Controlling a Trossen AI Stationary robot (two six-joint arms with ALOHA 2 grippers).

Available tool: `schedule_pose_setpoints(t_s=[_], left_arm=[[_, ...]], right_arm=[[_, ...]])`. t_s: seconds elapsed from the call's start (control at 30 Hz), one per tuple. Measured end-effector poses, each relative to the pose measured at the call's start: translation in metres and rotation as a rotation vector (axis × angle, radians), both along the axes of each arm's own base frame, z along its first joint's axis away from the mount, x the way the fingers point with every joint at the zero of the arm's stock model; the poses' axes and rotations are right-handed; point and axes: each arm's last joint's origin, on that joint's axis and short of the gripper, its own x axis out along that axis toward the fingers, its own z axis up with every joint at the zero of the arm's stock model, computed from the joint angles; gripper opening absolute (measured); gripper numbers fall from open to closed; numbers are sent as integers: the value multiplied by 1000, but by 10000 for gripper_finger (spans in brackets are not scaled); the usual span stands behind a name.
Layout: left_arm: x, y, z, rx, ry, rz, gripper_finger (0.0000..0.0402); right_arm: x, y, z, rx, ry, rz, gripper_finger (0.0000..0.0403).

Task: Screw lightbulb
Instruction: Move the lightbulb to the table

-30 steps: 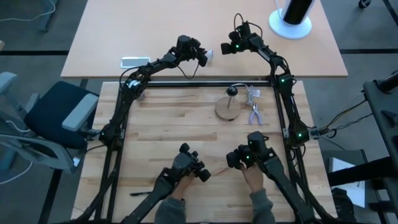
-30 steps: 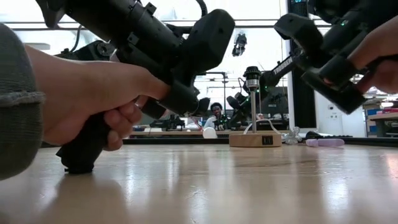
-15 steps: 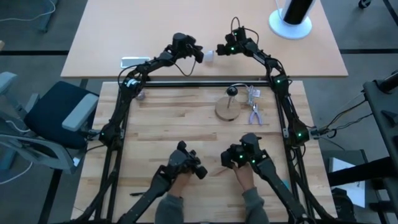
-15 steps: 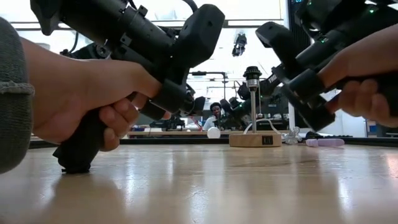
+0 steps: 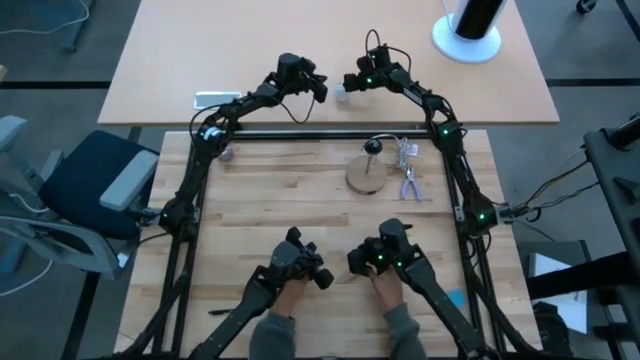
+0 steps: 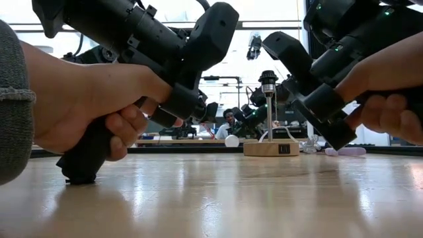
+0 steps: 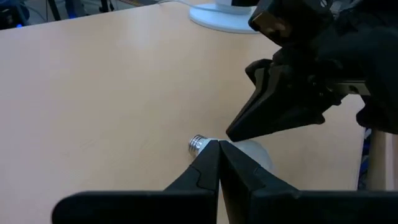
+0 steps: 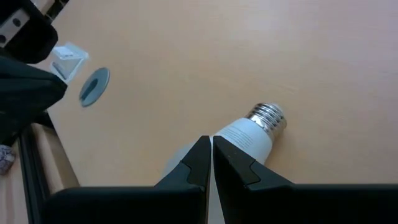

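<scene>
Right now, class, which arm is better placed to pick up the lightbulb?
Marginally the right: the right gripper sits almost against the lightbulb, while the left gripper is slightly farther off. Both are shut and must open first.

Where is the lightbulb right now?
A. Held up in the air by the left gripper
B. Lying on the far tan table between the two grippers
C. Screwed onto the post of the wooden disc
B: the lightbulb lies on its side on the tan table, between the left gripper and right gripper, both with fingers shut.

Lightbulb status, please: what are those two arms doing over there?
Left tool shut, right tool shut, both beside the lightbulb. Lightbulb lying loose on the far table, ungripped. Wooden disc with post well apart; nothing between.
</scene>
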Motion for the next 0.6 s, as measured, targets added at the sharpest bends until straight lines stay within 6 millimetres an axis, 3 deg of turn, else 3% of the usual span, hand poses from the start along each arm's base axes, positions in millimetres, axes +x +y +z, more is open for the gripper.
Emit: schedule_pose_setpoints(t_s=[0.3, 0.47, 0.6], left_arm=[[0, 0, 0, 0, 0, 0, 0], [0, 0, 0, 0, 0, 0, 0], [0, 0, -1, -2, 2, 0, 0]], right_arm=[[6, 5, -1, 5, 15, 26, 11], [5, 10, -3, 84, -81, 203, 2], [-3, 5, 7, 21, -7, 97, 1]])
